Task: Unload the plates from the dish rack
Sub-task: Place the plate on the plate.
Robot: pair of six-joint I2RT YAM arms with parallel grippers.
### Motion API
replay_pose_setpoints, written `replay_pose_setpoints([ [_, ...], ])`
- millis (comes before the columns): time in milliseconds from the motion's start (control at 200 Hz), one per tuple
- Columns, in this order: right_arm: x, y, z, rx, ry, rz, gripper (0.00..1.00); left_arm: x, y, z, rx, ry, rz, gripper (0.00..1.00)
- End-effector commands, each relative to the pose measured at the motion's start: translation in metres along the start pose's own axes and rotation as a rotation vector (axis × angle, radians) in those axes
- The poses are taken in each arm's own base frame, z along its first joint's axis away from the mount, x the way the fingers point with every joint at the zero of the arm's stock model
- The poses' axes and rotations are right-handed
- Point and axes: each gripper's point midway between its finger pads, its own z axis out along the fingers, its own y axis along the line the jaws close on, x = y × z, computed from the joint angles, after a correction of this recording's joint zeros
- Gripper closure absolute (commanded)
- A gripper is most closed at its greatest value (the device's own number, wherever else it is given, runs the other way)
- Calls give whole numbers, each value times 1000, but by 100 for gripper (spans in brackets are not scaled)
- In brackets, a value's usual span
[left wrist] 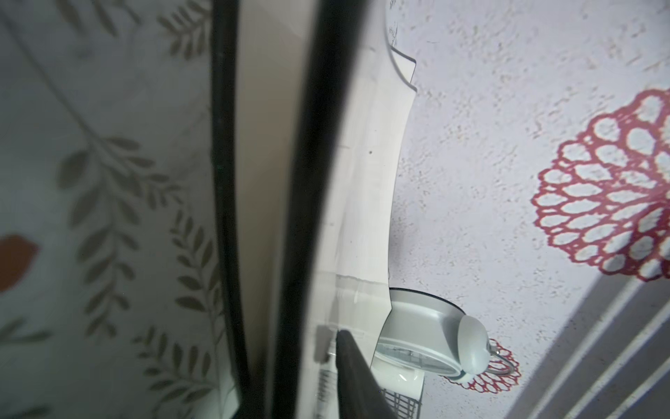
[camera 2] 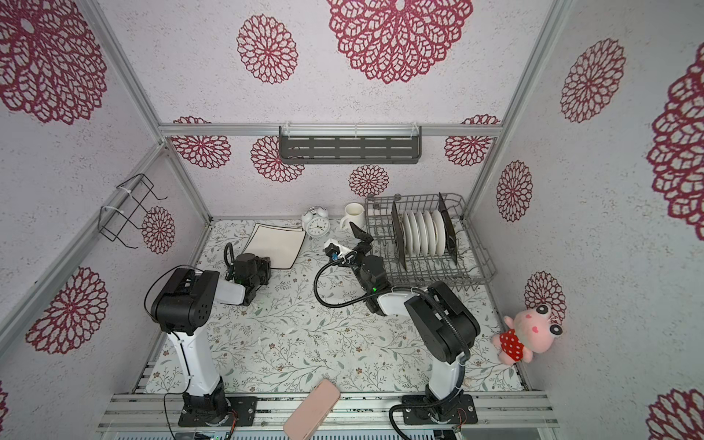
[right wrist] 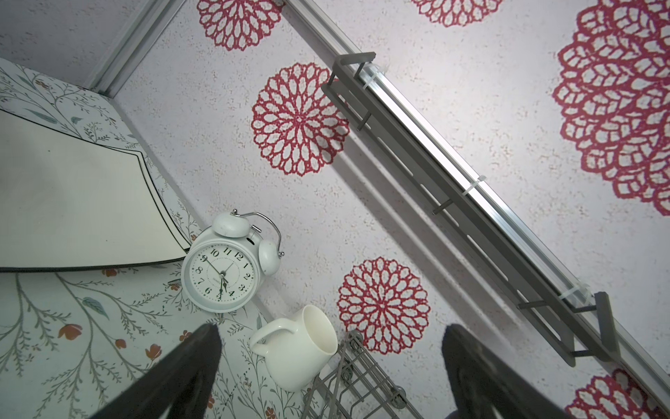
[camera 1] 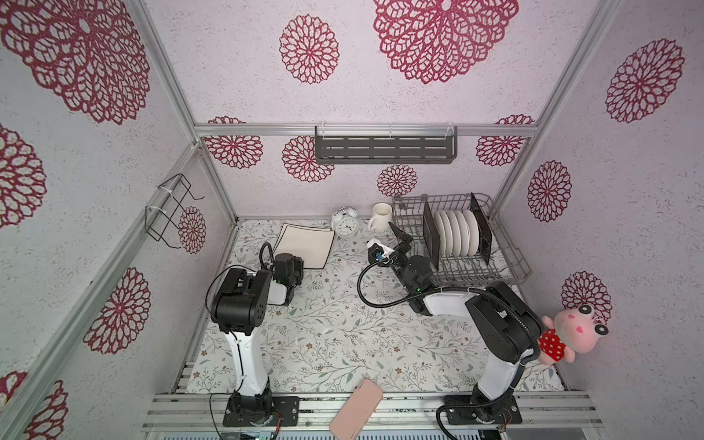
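Round white plates (camera 1: 455,233) stood on edge in a row in the dish rack (camera 1: 512,263) at the back right of the table (camera 1: 343,335). Two dark-backed square plates (camera 1: 431,238) closed off the row, one at each end. Two more square cream plates (camera 1: 304,244) lay stacked flat at the back left, just beside a white alarm clock (camera 1: 344,225), and a white mug (camera 1: 381,216) stood between clock and rack. The left gripper (camera 1: 299,264) sat at the near edge of that stack. In the left wrist view one dark finger (left wrist: 357,377) showed over the top plate's cream face, but whether the jaws gripped its rim could not be told. The right gripper (camera 1: 402,236) hovered just beside the rack, near the mug, jaws spread wide and holding nothing.
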Motion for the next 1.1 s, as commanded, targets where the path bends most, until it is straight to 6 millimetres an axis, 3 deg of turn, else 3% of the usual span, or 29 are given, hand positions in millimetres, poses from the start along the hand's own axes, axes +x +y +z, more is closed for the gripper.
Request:
replay_pose_setpoints([
  [0,-13,-11,1,44,-35,-4,1,-17,62,-10,-185,-64,-8,88],
  [125,-10,-5,3,32,-28,-11,1,-22,65,-11,-180,-82,-15,93],
  [200,-8,-2,4,26,-23,-13,1,-22,65,-9,-166,-86,-27,89],
  [245,-7,0,5,21,-18,-13,1,-21,62,-6,-152,-81,-27,77],
  [335,-6,2,5,12,-10,-17,1,-17,61,1,-147,-49,-28,36],
  [555,-5,0,5,15,-2,-26,1,-12,64,1,-163,-23,-23,19],
  [600,-5,0,6,14,1,-25,1,-10,63,1,-161,-11,-23,12],
  [635,-5,0,6,10,5,-25,1,-8,62,0,-160,4,-25,0],
  [840,-8,-1,5,-5,15,-23,1,6,50,-18,-260,97,77,3],
  [866,-8,-2,5,-4,16,-22,1,4,34,-24,-241,93,98,3],
  [1096,-14,-6,0,-16,37,15,1,-16,9,-54,-465,81,375,3],
])
